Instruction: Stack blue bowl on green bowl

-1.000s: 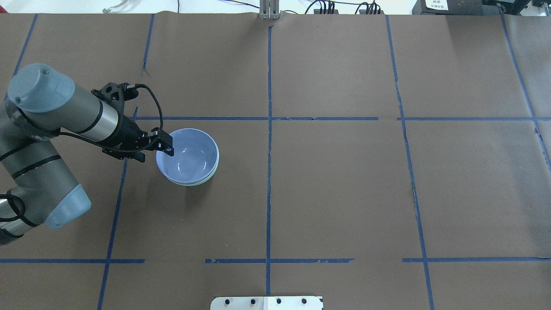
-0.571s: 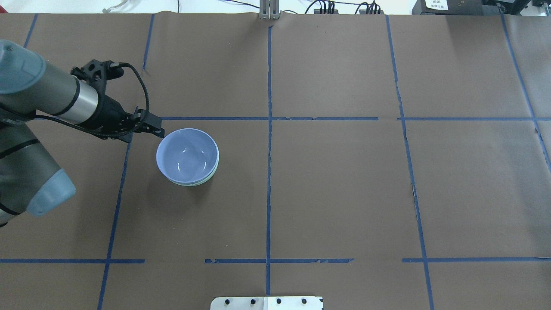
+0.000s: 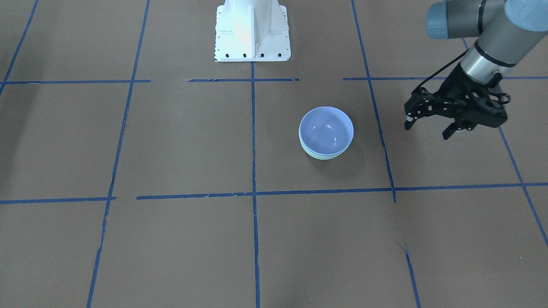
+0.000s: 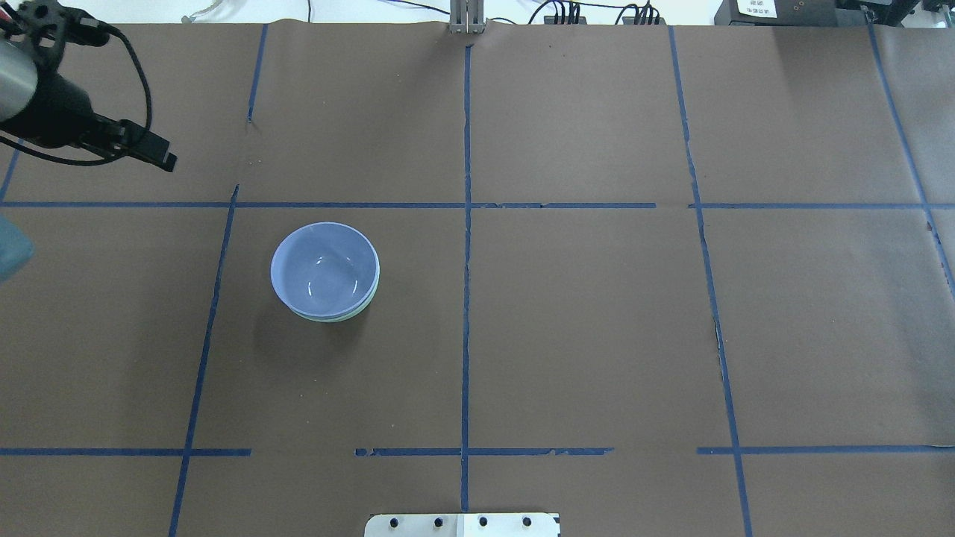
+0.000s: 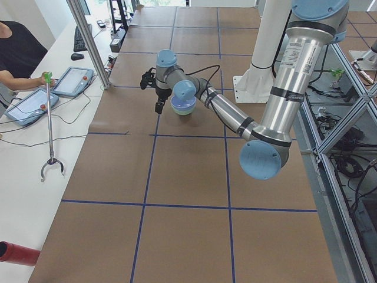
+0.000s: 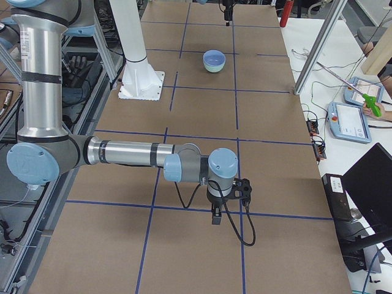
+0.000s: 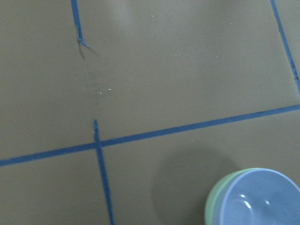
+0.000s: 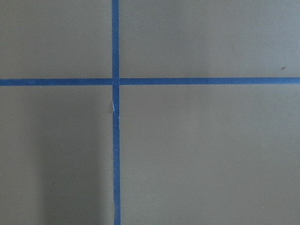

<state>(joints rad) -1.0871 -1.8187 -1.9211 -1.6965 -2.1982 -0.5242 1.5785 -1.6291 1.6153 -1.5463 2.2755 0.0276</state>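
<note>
I see the blue bowl [image 4: 325, 268] seated inside the green bowl [image 7: 212, 205], mouth up, the pair standing on the brown paper-covered worktop [image 4: 597, 335]. In the overhead view the stack sits left of centre, in the grid cell just under the upper horizontal of the blue tape lines [image 4: 466, 298] and left of the centre vertical one. Only a thin mint crescent of the green bowl shows under the blue rim, along the lower right of the stack in that view. From my left wrist camera it shows as a wider band on the stack's left, in the lower right corner of the frame. The rims look level, and the blue bowl's inside is glossy with small highlights. My left hand [image 3: 427, 130] hangs in the air near the right edge of the front-facing view, well apart from the bowls, its two fingers spread with nothing between them. Overhead, it is up in the top left corner. My right hand [image 6: 215, 215] appears only in the right-side view, low in the frame's centre, pointing down near a tape crossing and well apart from the stack near the top of that frame. Its fingers are apart. Its wrist camera gives me only brown paper and a tape cross. The white pedestal [image 3: 251, 30] stands at top centre of the front-facing view.
</note>
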